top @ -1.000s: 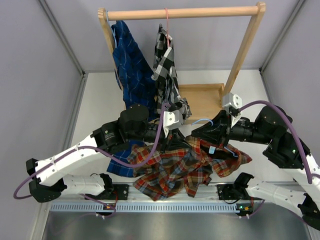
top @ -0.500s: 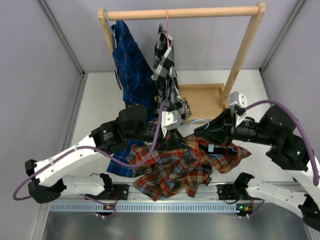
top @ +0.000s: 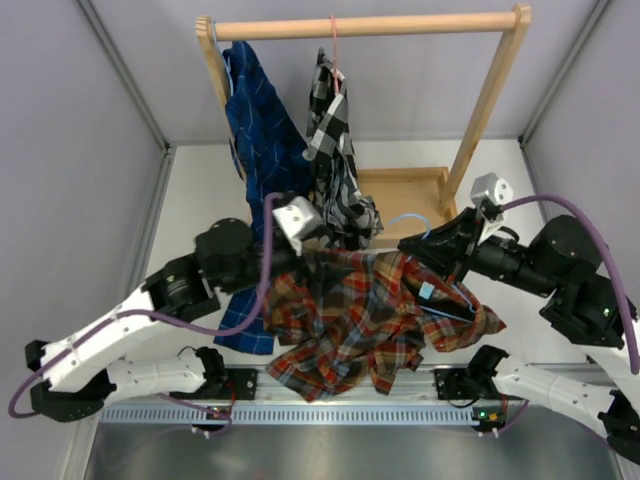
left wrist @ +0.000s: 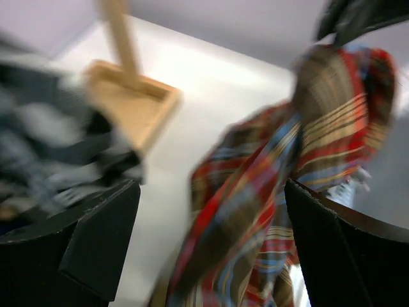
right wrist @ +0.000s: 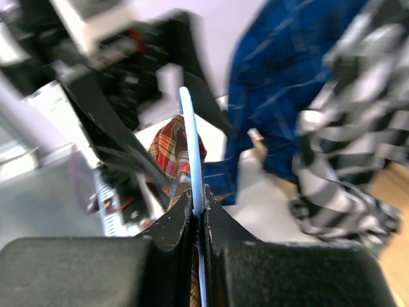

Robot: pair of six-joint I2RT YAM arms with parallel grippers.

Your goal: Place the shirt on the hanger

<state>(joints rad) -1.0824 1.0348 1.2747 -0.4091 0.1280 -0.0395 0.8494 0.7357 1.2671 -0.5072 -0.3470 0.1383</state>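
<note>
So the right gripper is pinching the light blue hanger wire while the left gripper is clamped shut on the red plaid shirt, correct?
Not quite. The left gripper is open: the left wrist view shows its fingers spread wide, with the shirt showing in the space between them, not clamped. The rest holds: the right gripper is pinched shut on the light blue hanger wire.

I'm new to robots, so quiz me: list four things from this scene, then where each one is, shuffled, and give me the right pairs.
1. red plaid shirt
2. dark blue shirt
3. checked shirt
4. blue hanger

A. pinched in the right gripper
B. spread out over the table
C. hanging at the left end of the rail
D. hanging from a pink hanger near mid-rail

Pairs: 1-B, 2-C, 3-D, 4-A
</note>
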